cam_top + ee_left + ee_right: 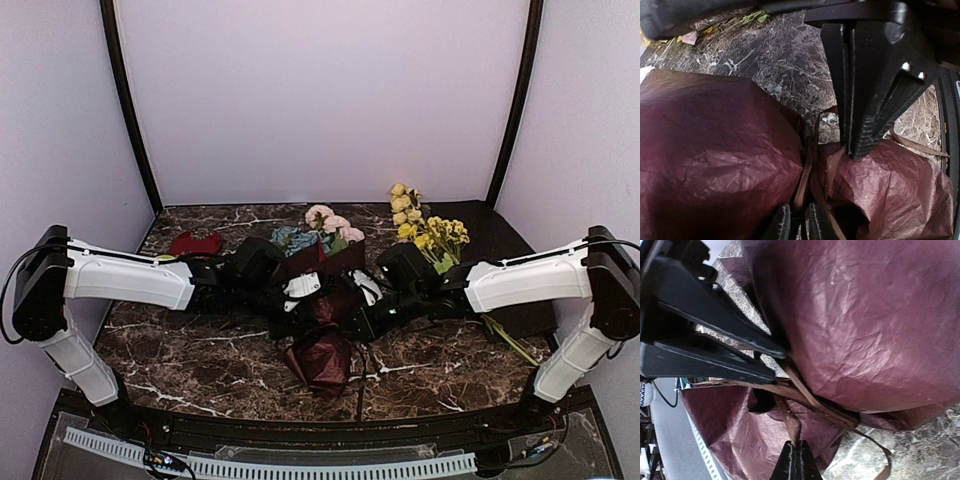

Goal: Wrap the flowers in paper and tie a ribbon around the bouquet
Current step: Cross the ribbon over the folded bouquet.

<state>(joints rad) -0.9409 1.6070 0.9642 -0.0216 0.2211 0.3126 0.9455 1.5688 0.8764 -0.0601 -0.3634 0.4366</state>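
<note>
While tying ribbon (791,426) at bouquet (865,315) neck, with left gripper (799,225) still slightly open around ribbon and right gripper (797,462) pinched on a strand, likely pull ends apart next to cinch.

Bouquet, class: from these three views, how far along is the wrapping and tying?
Done: the flowers sit sheathed in the paper, which is pinched narrow low down. In hand: the ribbon loops that pinch, with the right hand shut on one strand and the left hand still slightly open around another. Left: no knot or bow shows, so the tying remains.
</note>
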